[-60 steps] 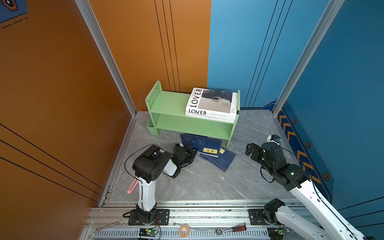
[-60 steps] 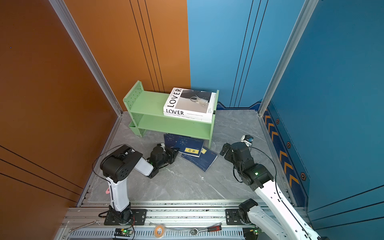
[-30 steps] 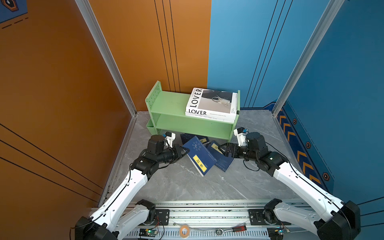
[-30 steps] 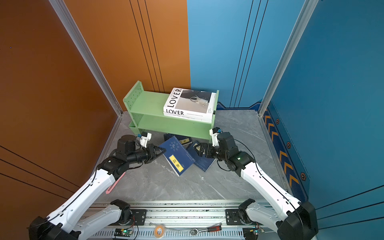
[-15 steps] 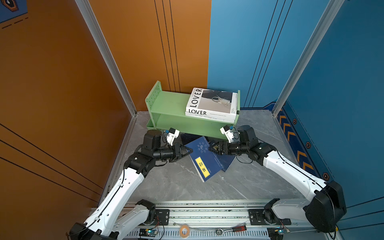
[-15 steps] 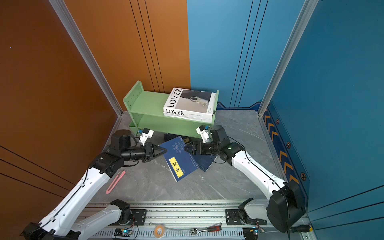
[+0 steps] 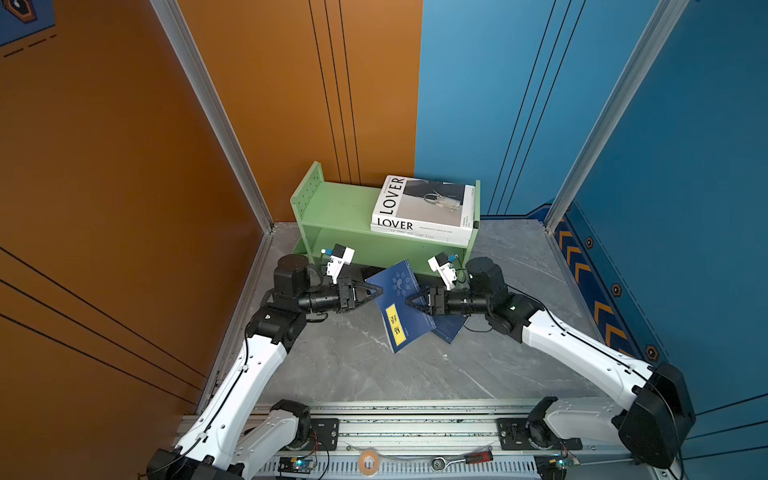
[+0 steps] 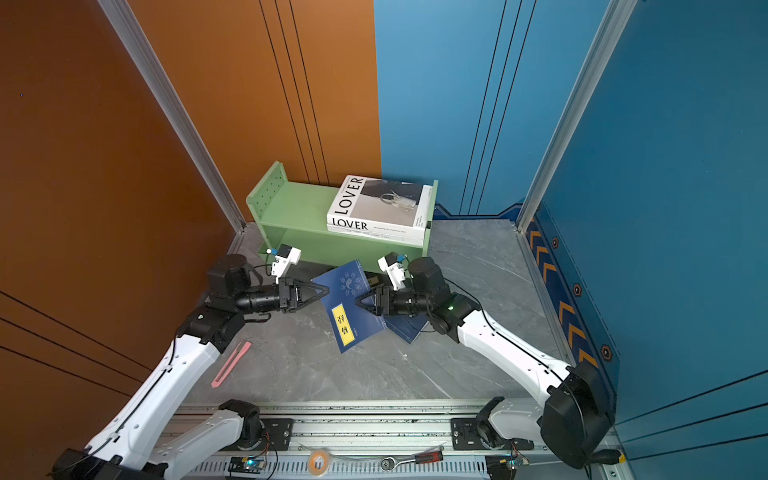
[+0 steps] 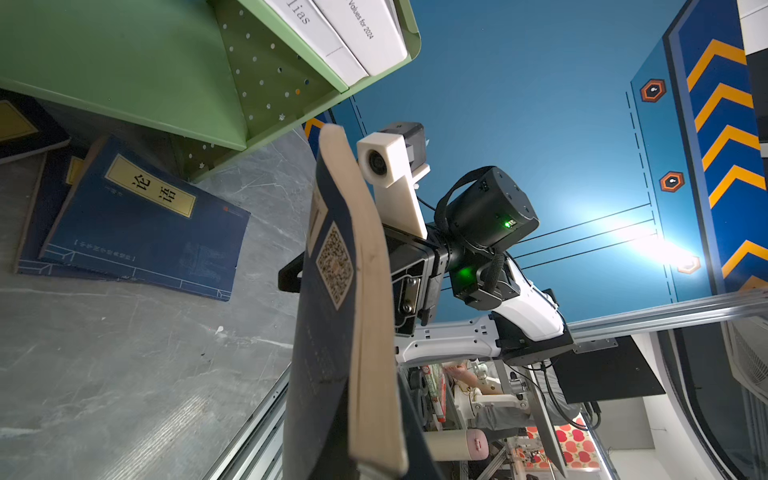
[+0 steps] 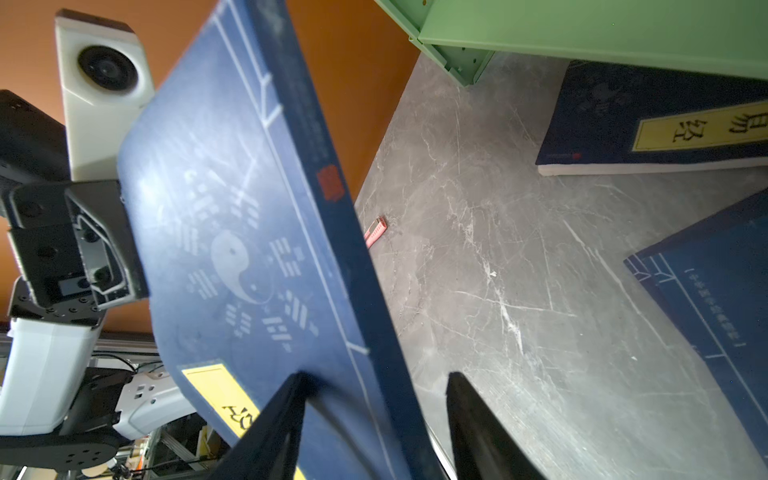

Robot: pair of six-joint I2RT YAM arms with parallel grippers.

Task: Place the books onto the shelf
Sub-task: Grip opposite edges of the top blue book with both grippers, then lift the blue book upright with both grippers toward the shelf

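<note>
A navy book (image 7: 399, 307) (image 8: 345, 307) with a yellow label hangs tilted above the floor, and my left gripper (image 7: 378, 291) (image 8: 326, 291) is shut on one edge of it. My right gripper (image 7: 409, 300) (image 10: 376, 376) straddles the opposite edge, open. One finger lies on the cover and the other stands apart from the spine. The white "LOVER" book (image 7: 424, 203) lies on another white book on the right of the top tier of the green shelf (image 7: 332, 208) (image 8: 291, 203). Three more navy books (image 10: 665, 124) (image 10: 727, 299) lie on the floor in front of the shelf.
A pink tool (image 8: 230, 363) lies on the grey floor near the left wall. Orange and blue walls close in the back and both sides. The front rail carries a tape roll (image 7: 368, 461) and a ratchet.
My left gripper has lifted the navy book off the floor and tilted it. My right gripper has moved in to its far edge and its jaws have narrowed around it.
</note>
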